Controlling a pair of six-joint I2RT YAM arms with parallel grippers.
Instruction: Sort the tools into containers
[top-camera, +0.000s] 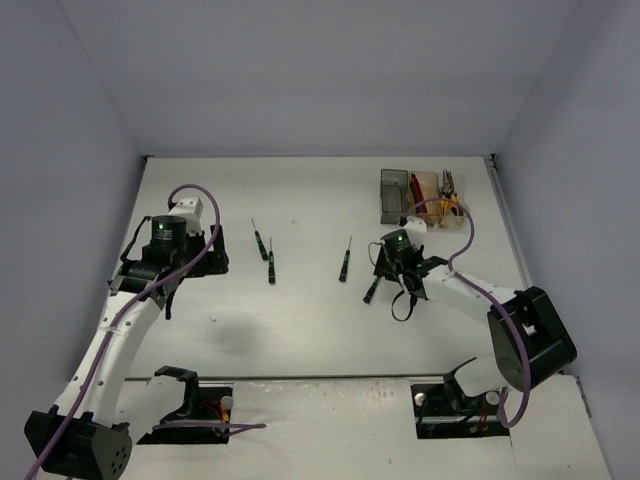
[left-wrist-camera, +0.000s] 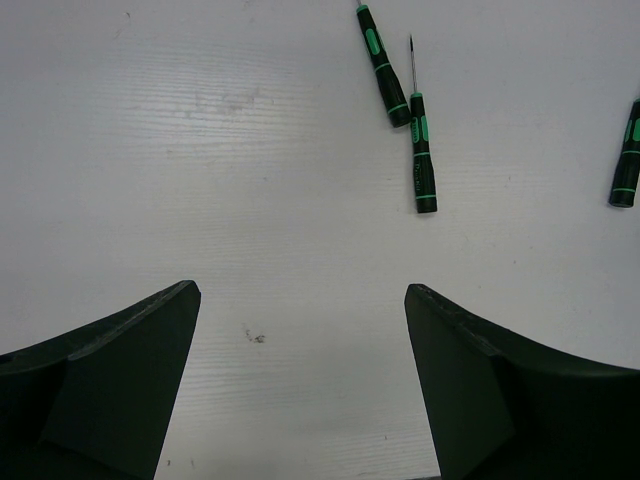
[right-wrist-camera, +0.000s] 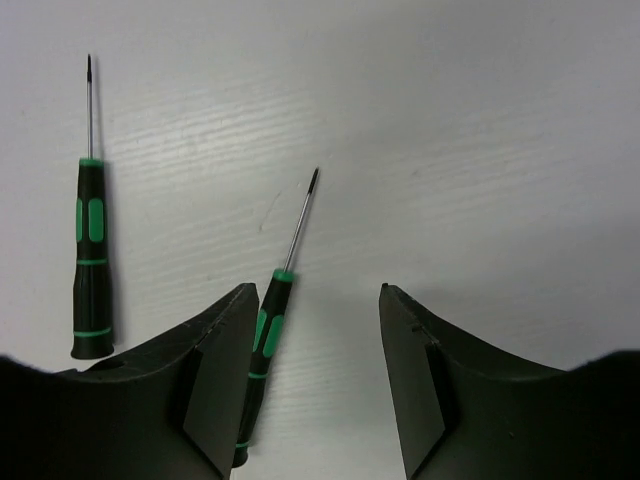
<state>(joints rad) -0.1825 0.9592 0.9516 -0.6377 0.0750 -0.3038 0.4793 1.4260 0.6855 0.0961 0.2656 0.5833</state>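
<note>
Four thin black-green screwdrivers lie loose on the white table. Two lie close together (top-camera: 261, 243) (top-camera: 271, 266), left of centre. A third screwdriver (top-camera: 345, 262) lies at centre. The fourth screwdriver (top-camera: 372, 290) (right-wrist-camera: 262, 340) lies on the table between my right gripper's (top-camera: 385, 272) (right-wrist-camera: 318, 295) open fingers, close against the left finger (right-wrist-camera: 215, 370). The third screwdriver (right-wrist-camera: 92, 260) shows further left in the right wrist view. My left gripper (top-camera: 208, 262) (left-wrist-camera: 302, 290) stands wide open over bare table, with the pair of screwdrivers (left-wrist-camera: 384, 65) (left-wrist-camera: 422, 150) ahead of it.
Three small bins stand side by side at the back right: smoky dark grey (top-camera: 393, 196), amber (top-camera: 426, 188) holding something red, and clear (top-camera: 452, 195) holding yellow-handled pliers. Grey walls enclose the table on three sides. The arm bases sit at the near edge.
</note>
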